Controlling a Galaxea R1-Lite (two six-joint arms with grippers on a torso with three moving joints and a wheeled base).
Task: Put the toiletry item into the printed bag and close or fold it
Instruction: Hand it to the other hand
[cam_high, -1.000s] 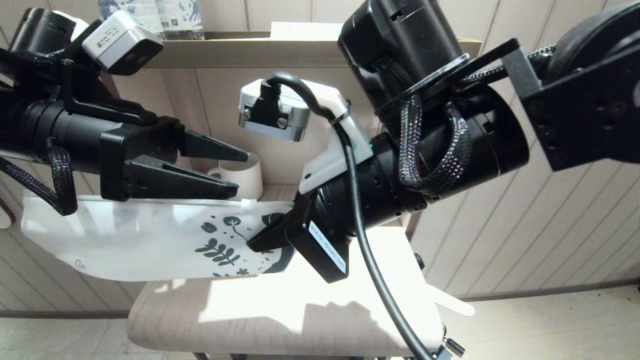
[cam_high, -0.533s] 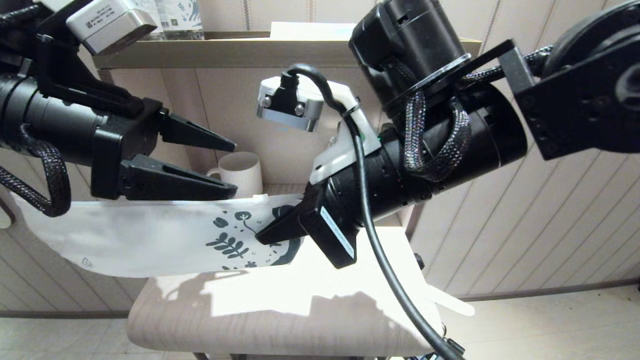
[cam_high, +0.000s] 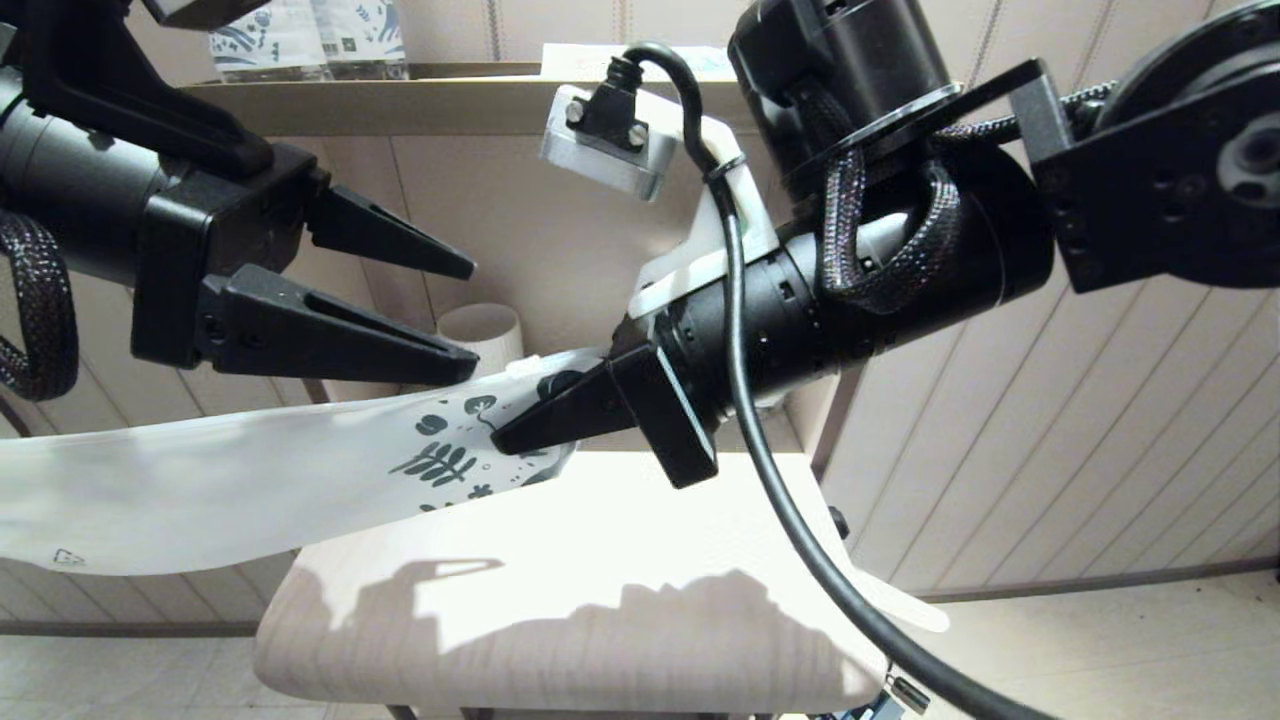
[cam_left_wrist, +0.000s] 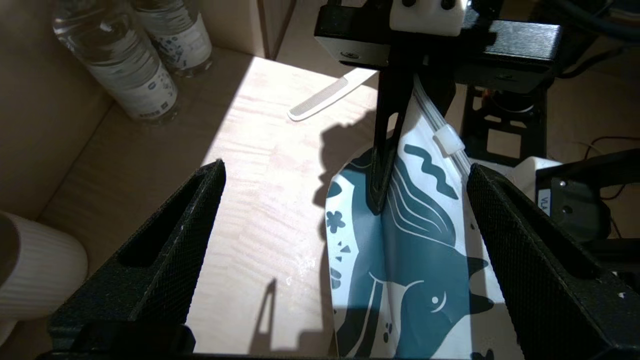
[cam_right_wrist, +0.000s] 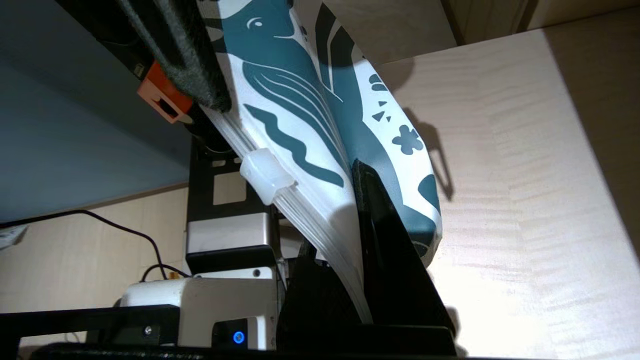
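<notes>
Far left in the head view, the printed bag (cam_high: 250, 480) stretches out in the air, its plain white end with the small triangle mark hanging past the edge of the pale wooden surface (cam_high: 560, 610). Above it sits the left gripper (cam_high: 470, 315), fingers spread wide and grasping nothing, its lower finger just over the bag's top edge. The left wrist view confirms it: both black fingers (cam_left_wrist: 150, 270) flank the bag's teal print with a clear gap on the left side only.

Behind the fingertips, a ribbed white cup (cam_high: 482, 335) stands against the back panel, and up on the shelf (cam_high: 420, 100) are two blue-printed water bottles (cam_high: 300, 35).

Moving to the middle, the right gripper (cam_high: 510, 435) is clenched on the printed end of the bag, pinching it right beside the leaf and flower pattern. In the right wrist view the bag's ridged strip and its white slider clip (cam_right_wrist: 265, 175) run along the edge next to the clamped fingers.

On to the right: the toiletry item (cam_high: 895, 600), a slim white comb, lies flat on the surface at its right edge, one end sticking out past it, well apart from the bag. The left wrist view shows it too (cam_left_wrist: 330, 95), teeth visible, in sunlight.
</notes>
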